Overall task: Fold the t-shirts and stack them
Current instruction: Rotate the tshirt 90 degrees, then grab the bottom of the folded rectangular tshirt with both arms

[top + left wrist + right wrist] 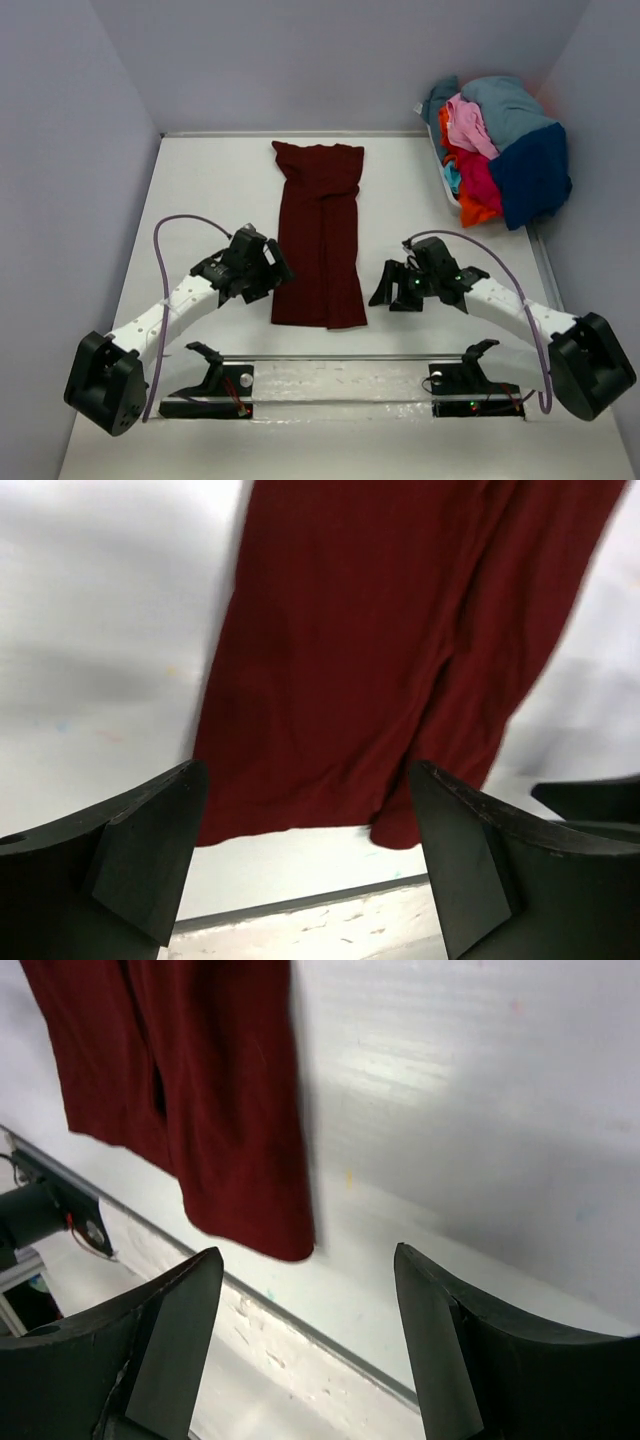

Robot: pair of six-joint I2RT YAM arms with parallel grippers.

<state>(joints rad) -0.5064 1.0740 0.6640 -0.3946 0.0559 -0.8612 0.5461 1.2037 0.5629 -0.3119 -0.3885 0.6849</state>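
We see a smooth white surface (200, 200), flat and matte, walled in by pale grey panels. On it, near the middle, lies the dark maroon t-shirt (320, 235). Its soft cloth is folded lengthwise into a long narrow strip that runs from the far side towards the arms, with a seam-like overlap down its centre and a slightly uneven near hem.

In the far right corner, the other t-shirts (500, 150) are heaped in a crumpled pile. We make out a light teal-blue one on top, a navy one draped down the right side, and pink and bright red ones bunched at the left. They spill over a white basket (447, 188).

The left pincer (272, 268) hangs at the strip's left edge, close to its near end. Its black wedge-shaped fingers (150, 840) are spread wide with nothing between them. From its wrist view, the hem lies just ahead.

The right pincer (386, 288) is likewise spread wide and empty. It sits a little apart from the strip's near right corner, which shows ahead and to the left in its own view.
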